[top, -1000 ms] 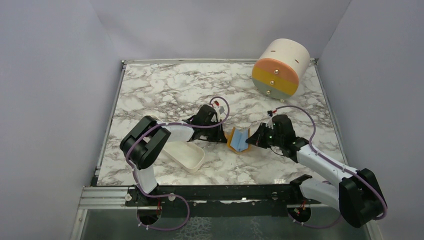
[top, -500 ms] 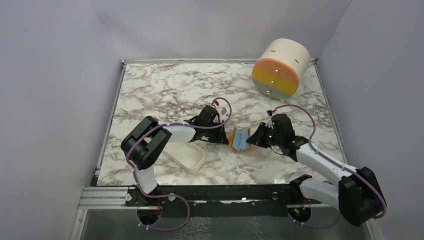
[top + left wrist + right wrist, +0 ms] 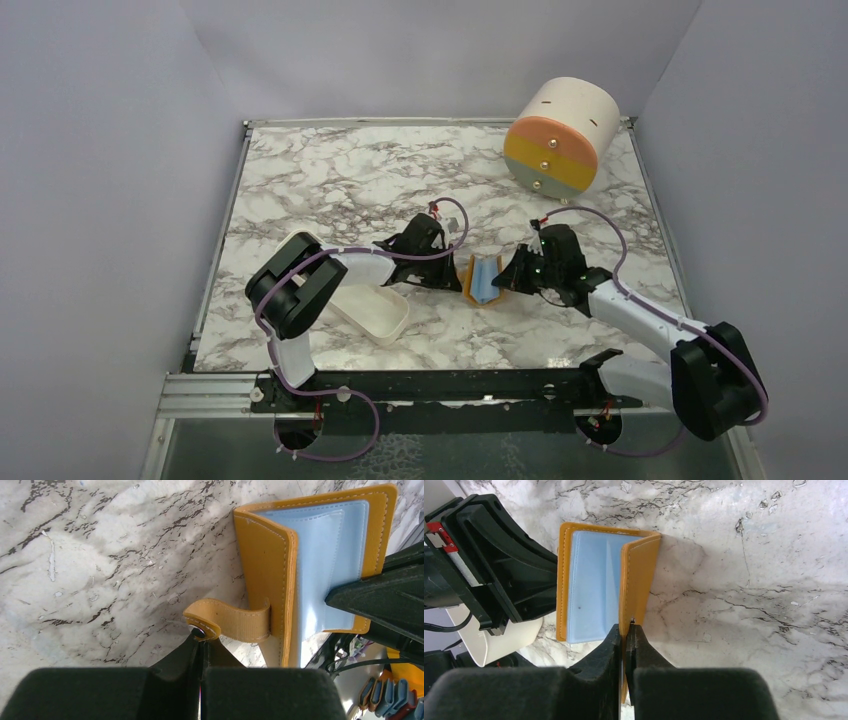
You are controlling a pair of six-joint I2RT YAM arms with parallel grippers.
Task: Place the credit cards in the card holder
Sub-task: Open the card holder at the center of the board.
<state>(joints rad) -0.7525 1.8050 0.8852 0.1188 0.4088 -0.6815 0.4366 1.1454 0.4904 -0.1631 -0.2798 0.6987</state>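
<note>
The card holder, orange-tan outside and blue-grey inside, stands half open on the marble between my two grippers. My left gripper is shut on the end of its strap, right at the snap stud; in the left wrist view the left gripper pinches that tip. My right gripper is shut on the lower edge of the holder's right flap, seen from the right wrist as the right gripper. The blue pockets look empty. No credit cards can be made out in any view.
A white oblong tray lies under the left forearm near the front left. A big cream-orange drum sits at the back right corner. The left gripper's black body stands close beside the holder's left flap.
The holder has folded narrower and shifted slightly right. Both grippers have closed in on each other a little, still holding strap and flap.
</note>
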